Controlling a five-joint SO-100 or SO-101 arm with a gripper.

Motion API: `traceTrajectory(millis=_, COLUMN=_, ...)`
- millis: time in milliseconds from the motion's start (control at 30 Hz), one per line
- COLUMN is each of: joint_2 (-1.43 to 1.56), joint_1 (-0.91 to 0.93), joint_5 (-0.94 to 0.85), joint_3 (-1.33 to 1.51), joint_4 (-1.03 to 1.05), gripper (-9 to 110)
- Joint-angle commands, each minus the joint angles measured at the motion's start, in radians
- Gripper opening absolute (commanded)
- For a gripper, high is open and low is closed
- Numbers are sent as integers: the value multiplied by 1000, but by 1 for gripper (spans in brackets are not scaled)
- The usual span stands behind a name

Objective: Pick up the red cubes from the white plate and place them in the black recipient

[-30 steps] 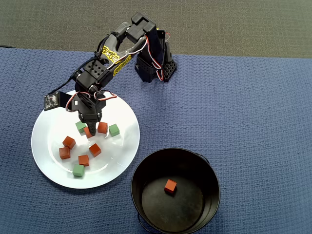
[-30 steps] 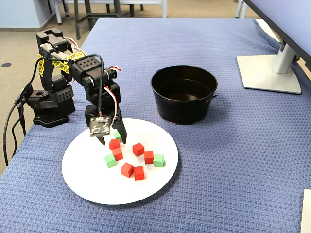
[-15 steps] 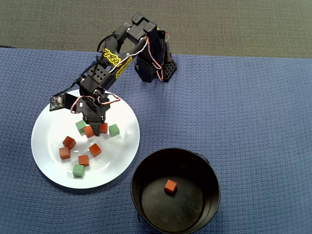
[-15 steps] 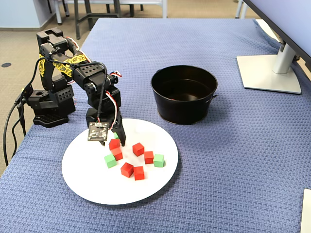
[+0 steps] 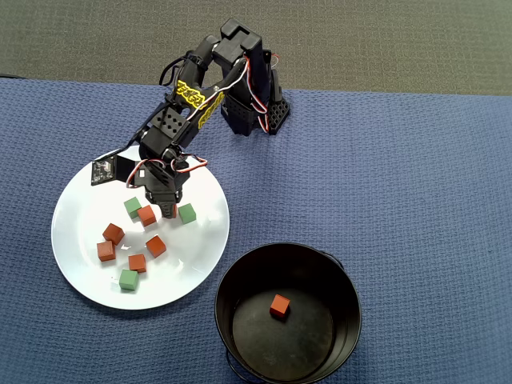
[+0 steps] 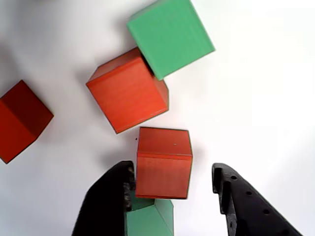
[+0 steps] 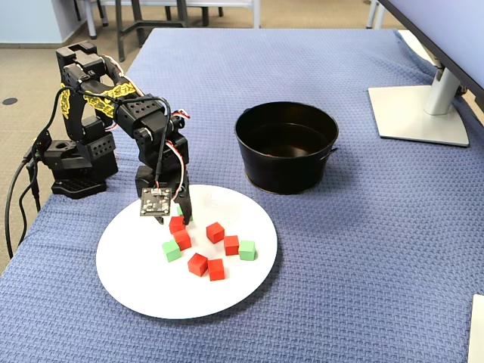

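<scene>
The white plate (image 5: pixel 88 216) holds several red cubes and three green ones. My gripper (image 5: pixel 170 210) is closing low over the plate's far side. In the wrist view my gripper (image 6: pixel 172 169) has a red cube (image 6: pixel 164 167) between its jaws. The left finger (image 6: pixel 110 196) touches the cube, and the right finger (image 6: pixel 241 201) stands a gap away. A green cube (image 6: pixel 150 219) lies just behind that red cube. Another red cube (image 6: pixel 128 91) touches a green one (image 6: pixel 170 34). The black recipient (image 5: pixel 236 276) holds one red cube (image 5: pixel 279 306). In the fixed view the gripper (image 7: pixel 181 218) stands over the plate (image 7: pixel 151 295).
The arm's base (image 7: pixel 76 162) stands on the blue cloth beyond the plate. The pot (image 7: pixel 287 170) sits to the plate's right in the fixed view. A monitor stand (image 7: pixel 420 113) is at the far right. Green cubes (image 5: pixel 128 279) lie among the loose red cubes (image 5: pixel 113 234).
</scene>
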Motion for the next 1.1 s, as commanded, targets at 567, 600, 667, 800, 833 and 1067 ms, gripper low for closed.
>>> traceTrajectory(millis=567, joint_2=146, joint_1=-227, joint_5=281, joint_3=-690, joint_4=376, gripper=0)
traceTrajectory(millis=600, joint_2=137, joint_1=-259, joint_5=308, joint_3=-723, joint_4=368, gripper=0)
traceTrajectory(millis=667, joint_2=89, joint_1=-334, joint_5=362, joint_3=-790, joint_4=341, gripper=0)
traceTrajectory(millis=800, joint_2=54, joint_1=-497, joint_5=434, joint_3=-772, joint_4=222, gripper=0)
traceTrajectory(millis=833, joint_2=28, joint_1=-535, joint_5=449, joint_3=-796, joint_4=218, gripper=0)
traceTrajectory(millis=1067, joint_2=-325, joint_1=-707, joint_5=549, joint_3=-1138, joint_4=204, gripper=2)
